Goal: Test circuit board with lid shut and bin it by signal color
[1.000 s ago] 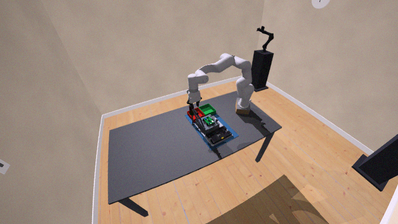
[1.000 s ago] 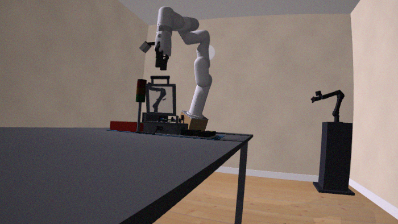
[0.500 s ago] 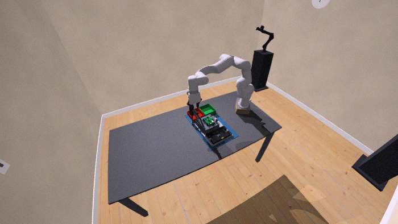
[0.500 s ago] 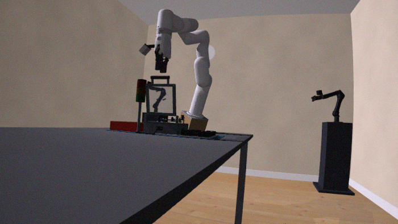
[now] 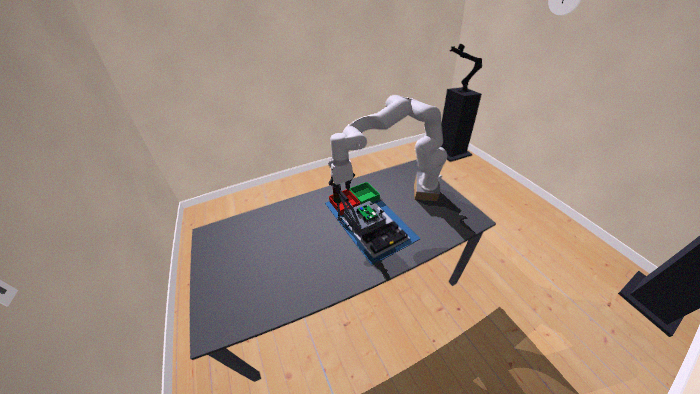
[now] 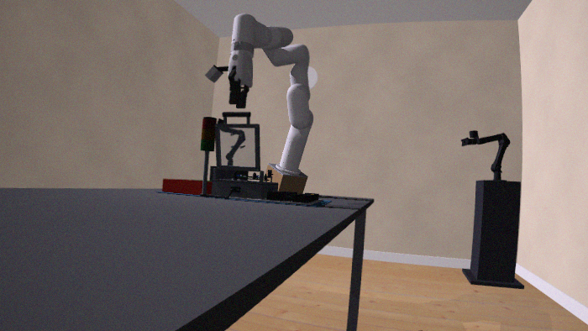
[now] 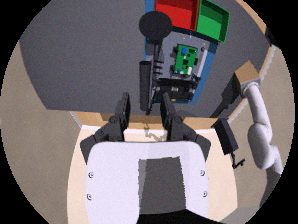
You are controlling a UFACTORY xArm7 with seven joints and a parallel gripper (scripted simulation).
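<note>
Fingers of the gripper (image 7: 145,117) stand about half open with nothing between them, and the tool hangs in the air above the raised lid (image 6: 238,144) of the tester (image 6: 239,188), pointing straight down. In the exterior view the lid stands upright on its hinge, its handle (image 6: 236,114) uppermost and just below the fingertips, apart from them. The circuit board (image 5: 368,212) lies face up on the tester's plate, green with a pale end, seen from the top view between the open lid and the tray (image 5: 385,239); whether the pins pass through its holes is too small to tell. The dark tray sits on the blue bench mat (image 5: 409,233) on the side of the tester away from the bins, and its pockets look dark. Beyond the tester, on the side toward the wall, the red bin (image 7: 176,7) and the green bin (image 7: 213,19) stand side by side, touching or nearly so, both upright. The signal tower (image 6: 207,134) rises on its thin post just beside the tester's lid; in the exterior view its segments show red above and green below, but none looks plainly lit. The white arm (image 6: 299,109) arches up from its tan base block (image 6: 294,185) at the table's (image 5: 280,270) far edge and bends over to reach the tester.
</note>
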